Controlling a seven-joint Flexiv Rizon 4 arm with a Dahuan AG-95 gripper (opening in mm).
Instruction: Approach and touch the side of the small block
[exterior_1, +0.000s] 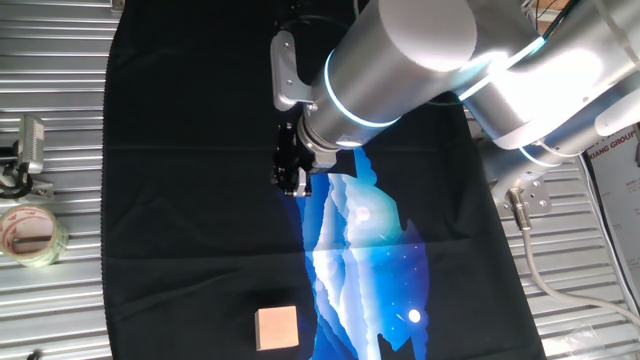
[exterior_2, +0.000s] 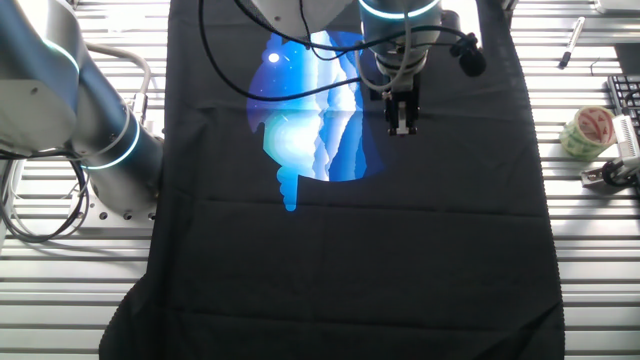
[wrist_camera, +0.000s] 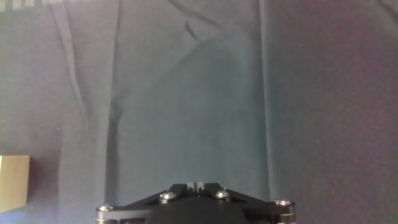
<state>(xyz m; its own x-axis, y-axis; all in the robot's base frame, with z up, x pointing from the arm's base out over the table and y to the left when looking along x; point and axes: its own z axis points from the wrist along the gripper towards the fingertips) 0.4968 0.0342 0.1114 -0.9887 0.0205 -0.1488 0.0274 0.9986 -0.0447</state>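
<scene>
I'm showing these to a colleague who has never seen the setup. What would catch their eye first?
Most striking is the bright blue and white print glowing in the middle of the black cloth that covers the table. The big silver arm hangs over it, its dark pincer above the print's edge. The small block sits alone on the cloth, well apart from the pincer.
</scene>
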